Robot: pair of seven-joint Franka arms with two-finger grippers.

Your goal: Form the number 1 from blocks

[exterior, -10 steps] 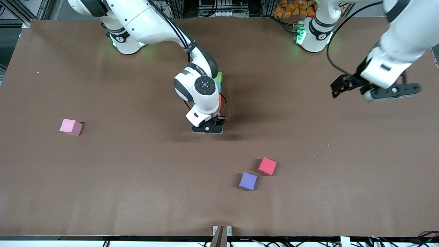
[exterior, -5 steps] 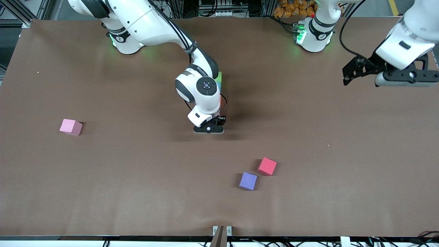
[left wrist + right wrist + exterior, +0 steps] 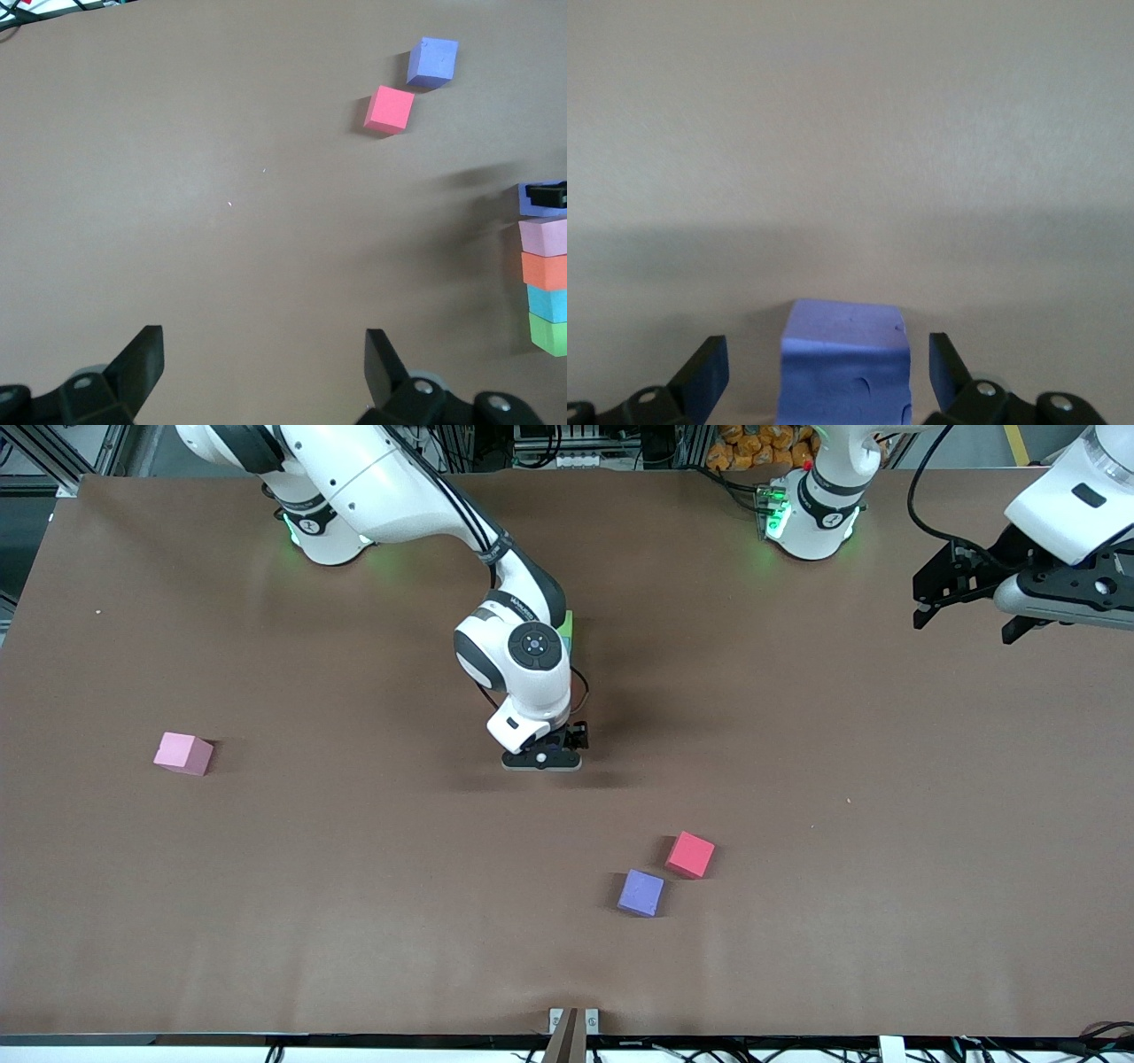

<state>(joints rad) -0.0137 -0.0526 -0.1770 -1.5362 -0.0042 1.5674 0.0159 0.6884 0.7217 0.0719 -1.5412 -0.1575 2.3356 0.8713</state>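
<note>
A row of blocks lies at mid-table: green (image 3: 548,334), light blue (image 3: 547,304), orange (image 3: 544,271), pink (image 3: 543,237), then a purple one (image 3: 843,372) at the end nearest the front camera. My right gripper (image 3: 554,751) stands low over that purple block, open, a finger on each side with gaps showing. In the front view the right arm hides most of the row; only the green block (image 3: 568,622) shows. Loose blocks: red (image 3: 690,855), another purple (image 3: 640,892), another pink (image 3: 183,753). My left gripper (image 3: 943,593) hangs open and holds nothing, high over the left arm's end of the table.
The brown table (image 3: 354,921) stretches wide around the blocks. The red and purple loose blocks lie close together, nearer the front camera than the row. The loose pink block sits alone toward the right arm's end.
The left arm has risen and swung away toward its own end of the table. The right gripper has stayed over the row's end, shifting only slightly.
</note>
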